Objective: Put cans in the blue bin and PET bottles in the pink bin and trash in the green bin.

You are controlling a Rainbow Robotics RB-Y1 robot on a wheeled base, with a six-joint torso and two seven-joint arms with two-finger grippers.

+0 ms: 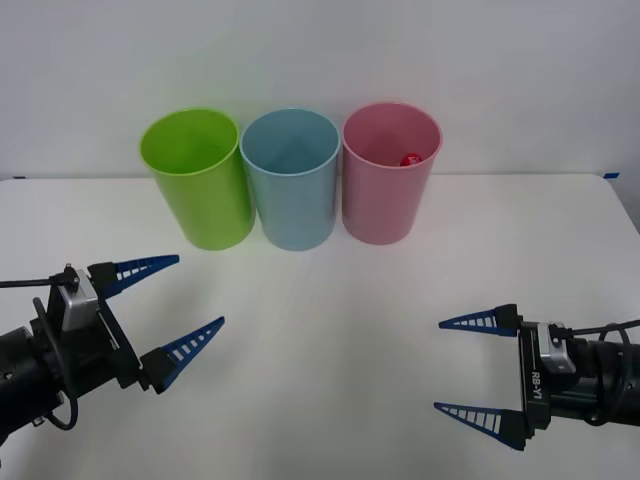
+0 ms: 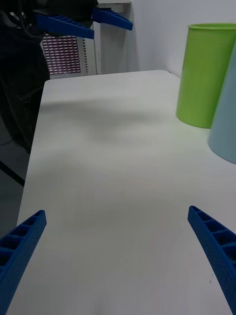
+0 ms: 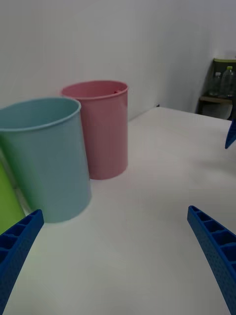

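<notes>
Front view: you've got three bins in a row at the back of the white table (image 1: 330,330), touching or nearly so. Green bin (image 1: 200,185) on the left, blue bin (image 1: 292,185) in the middle, pink bin (image 1: 388,180) on the right. Look inside the pink one: a red cap (image 1: 410,159) shows just over the near rim, so the PET bottle sits in there; rest of it is hidden by the wall. Green & blue interiors look bare as far as you can see in. Your left gripper (image 1: 172,310) hovers at the near left, fingers spread wide, holding nothing. Right gripper (image 1: 478,370) at the near right, fingers also apart, nothing between them.

Right wrist view: green bin (image 2: 206,74) upright, w/ the blue bin's wall (image 2: 225,128) beside it; left gripper (image 2: 83,22) farther off.

Left wrist view: blue bin (image 3: 46,157) & pink bin (image 3: 101,128) stand upright side by side.
</notes>
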